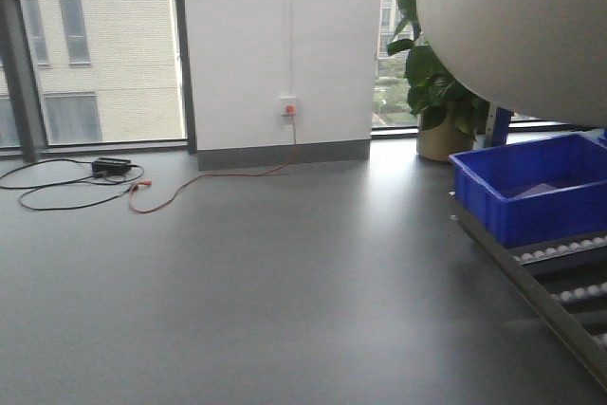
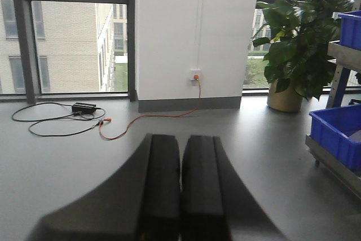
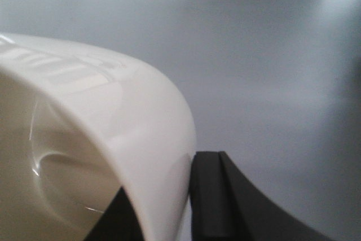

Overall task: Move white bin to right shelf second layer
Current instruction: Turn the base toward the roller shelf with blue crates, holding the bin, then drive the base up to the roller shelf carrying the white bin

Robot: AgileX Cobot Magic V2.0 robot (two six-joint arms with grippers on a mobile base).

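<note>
The right gripper (image 3: 161, 210) pinches the rim of the white bin (image 3: 113, 100) — held above the floor (image 3: 271, 55) — while the left gripper (image 2: 180, 190) is clenched, empty.

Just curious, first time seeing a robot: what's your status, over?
Left gripper shut, empty. Right gripper shut on white bin rim. Roller shelf ahead-right, blue crate on it.

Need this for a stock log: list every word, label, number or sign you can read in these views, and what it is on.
No text can be read in any view.
On the white bin: no print; the pale streaks on its rim look like reflections, not letters.
On the blue crate: no label shows.
On the wall socket: too small to show any marking.
</note>
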